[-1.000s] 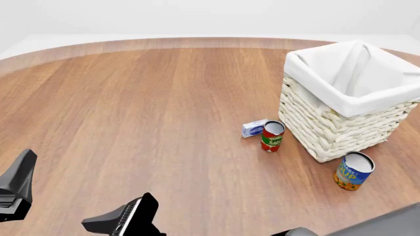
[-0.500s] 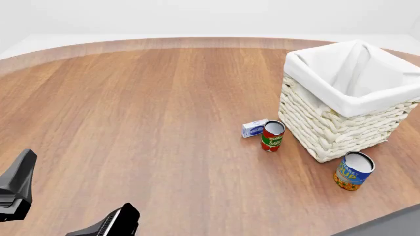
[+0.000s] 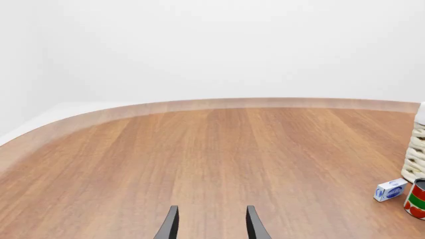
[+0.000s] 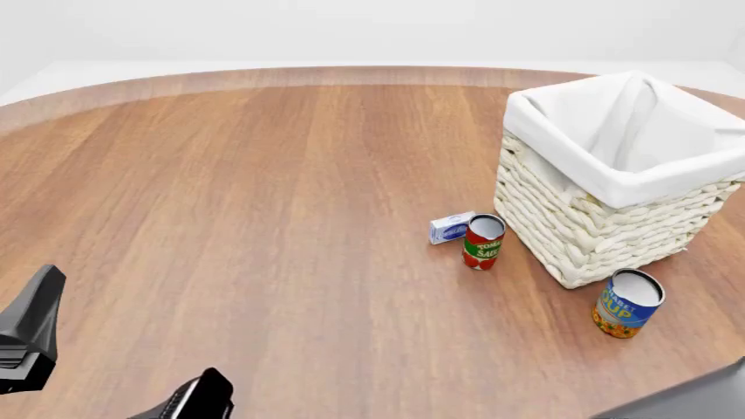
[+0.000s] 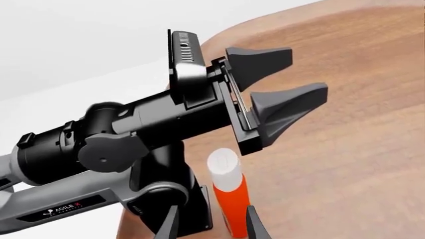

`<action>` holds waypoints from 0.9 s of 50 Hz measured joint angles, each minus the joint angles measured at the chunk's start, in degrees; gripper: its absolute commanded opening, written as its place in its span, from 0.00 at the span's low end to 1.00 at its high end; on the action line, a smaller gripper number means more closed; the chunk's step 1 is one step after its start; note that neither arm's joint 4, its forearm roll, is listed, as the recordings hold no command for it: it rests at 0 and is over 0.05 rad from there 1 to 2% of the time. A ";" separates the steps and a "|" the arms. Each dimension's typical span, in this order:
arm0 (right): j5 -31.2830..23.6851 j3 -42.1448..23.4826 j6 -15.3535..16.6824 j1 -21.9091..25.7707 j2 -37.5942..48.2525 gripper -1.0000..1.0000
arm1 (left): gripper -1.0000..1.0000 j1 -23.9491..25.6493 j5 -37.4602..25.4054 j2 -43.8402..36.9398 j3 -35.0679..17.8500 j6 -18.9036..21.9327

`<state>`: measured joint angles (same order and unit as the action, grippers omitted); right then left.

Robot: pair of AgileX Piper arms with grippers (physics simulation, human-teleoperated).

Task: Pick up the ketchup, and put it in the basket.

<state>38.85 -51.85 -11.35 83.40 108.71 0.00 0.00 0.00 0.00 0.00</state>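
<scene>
Front view: a brown wooden table [image 4: 256, 201] fills the frame. A large cream woven wicker basket [image 4: 605, 227] with a white cloth liner stands at right. Lower right, a blue-and-yellow can [image 4: 626, 304] stands close to the basket's near corner; a red-and-green can [image 4: 482, 242] and a small blue-white box [image 4: 451, 227] lie at centre. Right wrist view: the orange-red ketchup bottle [image 5: 230, 196] with white cap stands between the right gripper [image 5: 209, 223] fingers; contact cannot be told. The left gripper [image 5: 284, 97] is released, fingers apart, holding nothing.
</scene>
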 measured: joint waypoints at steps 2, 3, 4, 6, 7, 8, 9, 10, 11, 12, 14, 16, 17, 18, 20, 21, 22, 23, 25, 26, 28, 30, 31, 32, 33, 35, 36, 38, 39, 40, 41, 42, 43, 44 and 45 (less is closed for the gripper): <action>-0.04 -0.17 -0.06 -0.08 0.21 1.00 | 1.00 0.00 0.00 0.00 0.00 0.00; -0.06 -0.25 -0.08 -0.11 0.31 1.00 | 1.00 0.00 0.00 0.00 0.00 0.00; -0.09 -0.33 -0.11 -0.15 0.40 1.00 | 1.00 0.00 0.00 0.00 0.00 0.00; -0.14 -0.48 -0.16 -0.20 0.56 1.00 | 1.00 0.00 0.00 0.00 0.00 0.00; -0.14 -0.51 -0.20 -0.20 0.61 1.00 | 1.00 0.00 0.00 0.00 0.00 0.00; -0.14 -0.55 -0.23 -0.19 0.65 1.00 | 1.00 0.00 0.00 0.00 0.00 0.00; -0.13 -0.58 -0.27 -0.19 0.69 1.00 | 1.00 0.00 0.00 0.00 0.00 0.00; -0.13 -0.62 -0.30 -0.18 0.75 1.00 | 1.00 0.00 0.00 0.00 0.00 0.00; -0.12 -0.66 -0.33 -0.16 0.81 1.00 | 1.00 0.00 0.00 0.00 0.00 0.00; -0.11 -0.70 -0.36 -0.15 0.87 1.00 | 1.00 0.00 0.00 0.00 0.00 0.00; -0.13 -0.80 -0.40 -0.13 0.99 1.00 | 1.00 0.00 0.00 0.00 0.00 0.00; -0.15 -0.91 -0.43 -0.12 1.11 1.00 | 1.00 0.00 0.00 0.00 0.00 0.00; -0.17 -0.99 -0.44 -0.12 1.20 1.00 | 1.00 0.00 0.00 0.00 0.00 0.00; -0.19 -1.08 -0.45 -0.13 1.29 1.00 | 1.00 0.00 0.00 0.00 0.00 0.00; -0.21 -1.25 -0.47 -0.14 1.48 1.00 | 1.00 0.00 0.00 0.00 0.00 0.00; -0.22 -1.32 -0.48 -0.14 1.57 1.00 | 1.00 0.00 0.00 0.00 0.00 0.00; -0.23 -1.40 -0.50 -0.14 1.65 1.00 | 1.00 0.00 0.00 0.00 0.00 0.00; -0.22 -1.47 -0.52 -0.15 1.73 1.00 | 1.00 0.00 0.00 0.00 0.00 0.00; -0.21 -1.61 -0.56 -0.17 1.91 1.00 | 1.00 0.00 0.00 0.00 0.00 0.00; -0.19 -1.67 -0.58 -0.18 2.00 1.00 | 1.00 0.00 0.00 0.00 0.00 0.00; -0.19 -1.83 -0.63 -0.21 2.20 1.00 | 1.00 0.00 0.00 0.00 0.00 0.00; -0.21 -2.03 -0.66 -0.29 2.42 1.00 | 1.00 0.00 0.00 0.00 0.00 0.00; -0.23 -2.12 -0.68 -0.33 2.53 1.00 | 1.00 0.00 0.00 0.00 0.00 0.00; -0.27 -2.26 -0.68 -0.40 2.65 1.00 | 1.00 0.00 0.00 0.00 0.00 0.00; -0.31 -2.39 -0.68 -0.48 2.77 1.00 | 1.00 0.00 0.00 0.00 0.00 0.00; -0.37 -2.61 -0.70 -0.63 2.98 1.00 | 1.00 0.00 0.00 0.00 0.00 0.00; -0.41 -2.72 -0.71 -0.71 3.08 1.00 | 1.00 0.00 0.00 0.00 0.00 0.00; -0.48 -2.93 -0.72 -0.86 3.28 1.00 | 1.00 0.00 0.00 0.00 0.00 0.00; -0.51 -3.03 -0.74 -0.93 3.37 1.00 | 1.00 0.00 0.00 0.00 0.00 0.00; -0.54 -3.11 -0.75 -0.99 3.45 1.00 | 1.00 0.00 0.00 0.00 0.00 0.00; -0.55 -3.18 -0.77 -1.05 3.53 1.00 | 1.00 0.00 0.00 0.00 0.00 0.00; -0.55 -3.25 -0.78 -1.10 3.61 1.00 | 1.00 0.00 0.00 0.00 0.00 0.00; -0.55 -3.32 -0.81 -1.15 3.70 1.00 | 1.00 0.00 0.00 0.00 0.00 0.00; -0.56 -3.39 -0.83 -1.20 3.78 1.00 | 1.00 0.00 0.00 0.00 0.00 0.00; -0.56 -3.46 -0.85 -1.24 3.86 1.00 | 1.00 0.00 0.00 0.00 0.00 0.00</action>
<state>38.29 -55.31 -12.20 82.16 112.56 0.00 0.00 0.00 0.00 0.00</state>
